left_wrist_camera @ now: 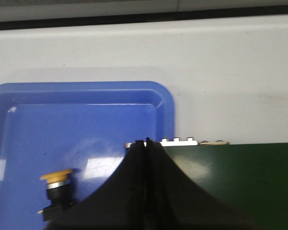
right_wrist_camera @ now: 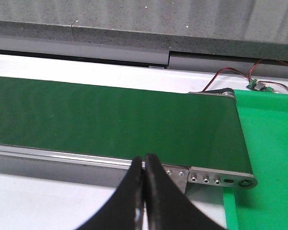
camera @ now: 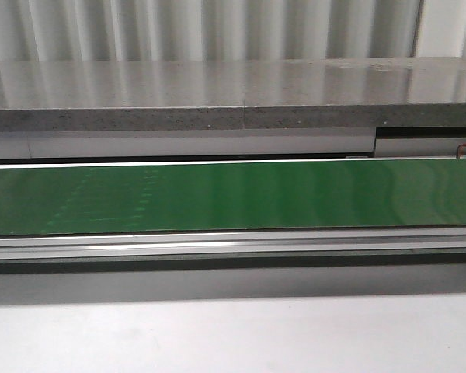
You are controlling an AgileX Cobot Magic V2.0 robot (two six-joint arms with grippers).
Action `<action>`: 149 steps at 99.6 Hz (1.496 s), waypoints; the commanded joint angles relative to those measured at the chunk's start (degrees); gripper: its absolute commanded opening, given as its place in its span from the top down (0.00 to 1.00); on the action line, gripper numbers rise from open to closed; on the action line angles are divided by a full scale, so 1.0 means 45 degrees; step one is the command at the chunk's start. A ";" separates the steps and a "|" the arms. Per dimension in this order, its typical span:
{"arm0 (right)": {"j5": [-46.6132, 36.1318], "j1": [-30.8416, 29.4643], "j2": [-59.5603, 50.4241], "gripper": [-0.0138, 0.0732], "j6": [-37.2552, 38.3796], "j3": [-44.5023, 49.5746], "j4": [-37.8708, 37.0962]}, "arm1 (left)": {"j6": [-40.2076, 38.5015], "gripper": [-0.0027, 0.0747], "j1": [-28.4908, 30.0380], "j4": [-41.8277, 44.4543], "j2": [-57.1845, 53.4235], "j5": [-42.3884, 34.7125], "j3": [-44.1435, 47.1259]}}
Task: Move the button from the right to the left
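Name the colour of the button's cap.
Yellow-orange: the button stands in the blue tray, best seen in the left wrist view.

button [left_wrist_camera: 57, 191] block: hidden behind left tool [left_wrist_camera: 146, 143] | tray [left_wrist_camera: 86, 96]: cropped

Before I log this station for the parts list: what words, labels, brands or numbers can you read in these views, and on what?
None can be read.
Green conveyor belt: no print.
Blue tray: no label.
Button: yellow cap plain; its block is mostly hidden.
Small circuit board: too small to read.
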 commanded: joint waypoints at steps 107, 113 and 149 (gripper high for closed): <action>-0.1018 0.0002 0.0104 0.92 -0.0137 -0.0340 -0.0072 | -0.2260 0.99 -0.3699 -0.0751 -1.2797 -0.4428 0.9234; -0.1018 0.0002 0.0104 0.92 -0.0137 -0.0340 -0.0072 | -0.2260 0.99 -0.3699 -0.0751 -1.3623 -0.4481 0.9533; -0.1018 0.0002 0.0104 0.92 -0.0137 -0.0340 -0.0072 | -0.2284 0.99 -0.3670 -0.0667 -1.7744 -0.5340 1.1155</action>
